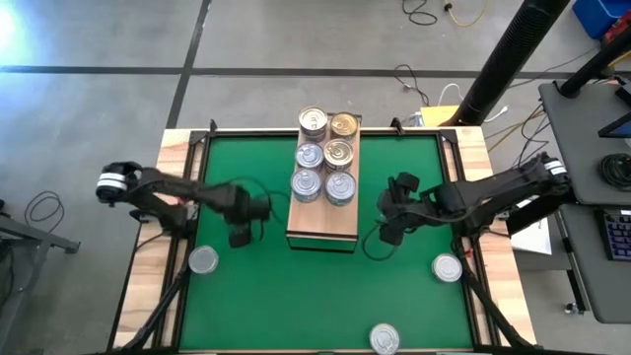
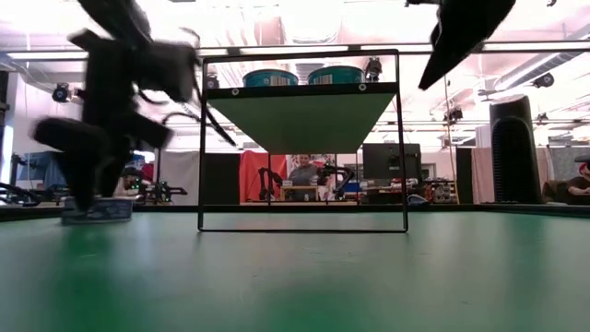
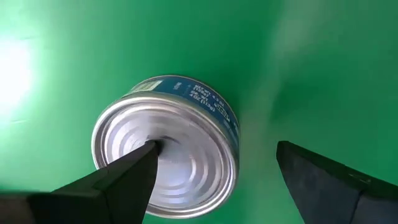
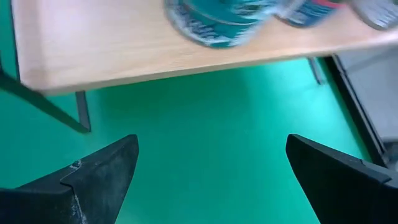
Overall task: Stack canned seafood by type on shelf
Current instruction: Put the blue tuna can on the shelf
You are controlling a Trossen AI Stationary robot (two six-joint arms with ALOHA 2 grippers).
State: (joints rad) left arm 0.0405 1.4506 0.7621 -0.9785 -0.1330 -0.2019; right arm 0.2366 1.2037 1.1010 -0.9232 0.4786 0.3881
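The left pincer point(image 1: 240, 237) is hanging with its jaws wide and holding nothing, above a loose silver-topped tin point(image 3: 166, 157) that is lying on the green surface point(image 1: 256, 296) near the left edge; in the left wrist view one finger point(image 3: 134, 177) is sitting over the lid rather than beside the wall, so the risk is that a descent from here is going to land that finger on the top, tipping or skidding the tin instead of straddling it. The right pincer point(image 1: 391, 225) is also wide and empty, moving just beside the shelf point(image 1: 321, 225) on its right. Six tins are already sitting on the shelf in two rows, the two gold-topped tins point(image 1: 341, 139) filling the right row's far end and middle, while the near end of the board is lying bare, so that is the open room for the next placement. Two more tins are waiting on the surface, one point(image 1: 448, 267) on the right and one point(image 1: 385, 338) at the near edge. Carrying a tin in from the left is looking clear, but a low approach is risking a knock on the shelf's rim or on the nearest seated tins.
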